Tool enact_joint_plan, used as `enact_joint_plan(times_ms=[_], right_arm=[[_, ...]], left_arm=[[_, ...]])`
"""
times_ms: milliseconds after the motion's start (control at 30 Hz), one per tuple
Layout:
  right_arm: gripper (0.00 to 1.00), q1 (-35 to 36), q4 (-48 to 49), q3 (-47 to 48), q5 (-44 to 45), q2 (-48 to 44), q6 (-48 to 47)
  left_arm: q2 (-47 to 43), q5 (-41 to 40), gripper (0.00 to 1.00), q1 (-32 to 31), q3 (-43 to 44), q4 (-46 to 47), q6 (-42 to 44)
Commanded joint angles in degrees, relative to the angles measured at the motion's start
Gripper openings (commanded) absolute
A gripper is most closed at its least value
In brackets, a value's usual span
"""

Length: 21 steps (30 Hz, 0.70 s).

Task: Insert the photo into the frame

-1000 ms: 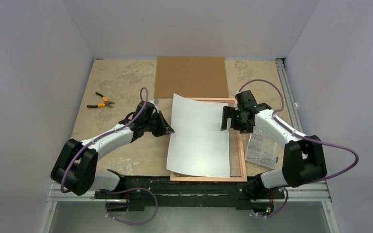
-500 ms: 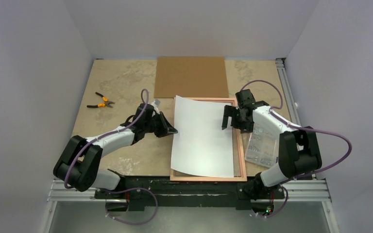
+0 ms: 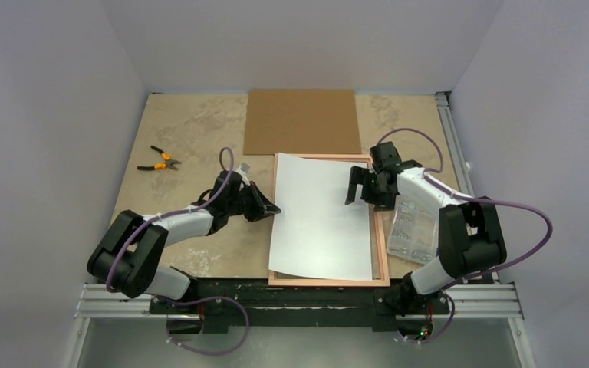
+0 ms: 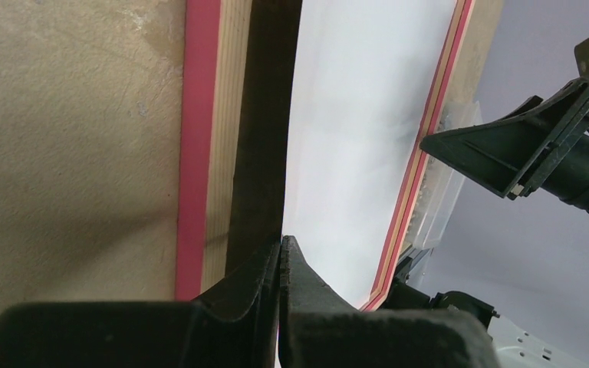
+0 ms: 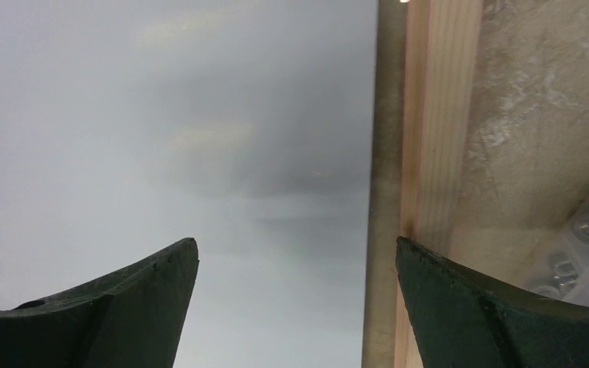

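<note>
While the left gripper (image 3: 274, 207) is pinching the photo (image 3: 322, 218) by its left edge, the light, floppy-looking sheet is lying white-back-up over the frame (image 3: 381, 253), and the right gripper (image 3: 359, 188) is hovering open above its right edge, a sensible hold.

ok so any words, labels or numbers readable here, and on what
None readable. The large thin photo shows only its blank white back; the pink-edged wooden frame, brown rectangular backing board and orange-handled pliers show no text. Anything on the clear plastic parts box is too small to tell.
</note>
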Motion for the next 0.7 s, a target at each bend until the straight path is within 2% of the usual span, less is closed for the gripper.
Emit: enact_joint_plan(times_ms=[0,100,267,400,533,667], right_arm=[[0.98,-0.3,-2.8,0.8,9.0,-0.6,1.6],[0.98,-0.4,-2.8,-0.2,10.5,0.4,2.3],[0.98,-0.4,-1.6,-1.8,8.2,-0.2,2.2],[0.98,-0.5,2.4,-2.1,-2.0,-6.7,0.3],[0.98,-0.5,-0.8,1.6,2.0,-8.3,0.0],[0.98,-1.4,-1.5,1.5,6.8,-9.3,1.4]], left_arm=[[-3.6,-3.0,0.0,0.1,-1.4,3.4,-1.7],[-5.2,-4.2,0.0,0.0,-2.1,3.2,-2.5],[-6.8,-5.8,0.0,0.0,-2.8,2.5,-2.9],[-6.4,-5.8,0.0,0.0,-2.3,1.4,-2.0],[-6.0,-5.7,0.0,0.0,-2.2,1.3,-1.7],[-5.5,-5.1,0.0,0.0,-1.7,1.2,-1.3]])
